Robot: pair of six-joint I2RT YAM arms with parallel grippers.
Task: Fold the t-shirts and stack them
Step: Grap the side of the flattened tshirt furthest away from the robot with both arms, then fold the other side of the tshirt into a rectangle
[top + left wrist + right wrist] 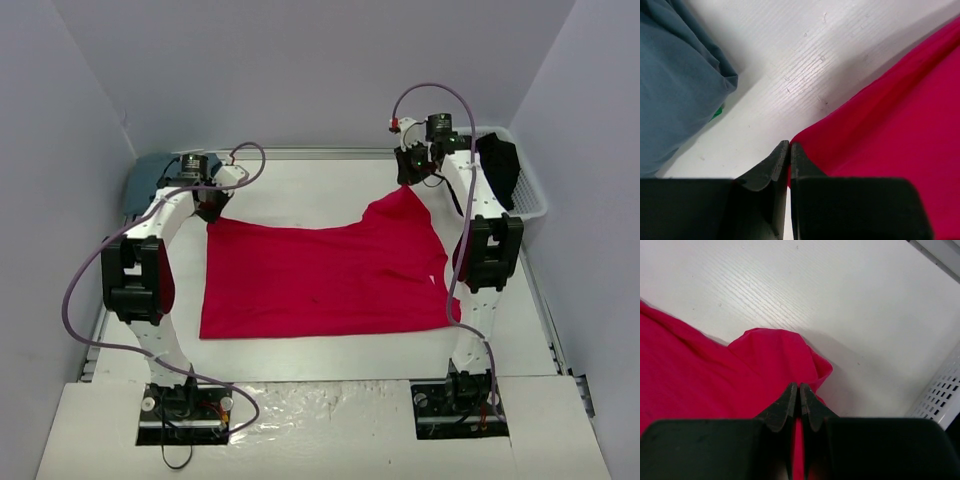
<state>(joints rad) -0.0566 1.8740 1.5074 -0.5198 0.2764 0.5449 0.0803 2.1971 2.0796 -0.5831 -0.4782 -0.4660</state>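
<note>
The red t-shirt (pixel 320 280) lies spread across the middle of the table. My left gripper (pixel 212 211) is at its far left corner, and in the left wrist view the gripper (pixel 790 145) is shut with the red cloth (pixel 890 125) pinched at its tips. My right gripper (pixel 407 182) is shut on the far right corner, which is pulled up into a peak; red cloth (pixel 775 350) shows between its fingers (pixel 799 386). The blue-grey t-shirt (pixel 148 182) (pixel 675 85) lies folded at the far left. The black t-shirt (pixel 500 165) hangs in the basket.
A white slatted basket (pixel 532 200) (pixel 940 395) stands at the far right against the wall. Grey walls close in the table on three sides. Bare white tabletop (pixel 300 185) lies behind the red shirt.
</note>
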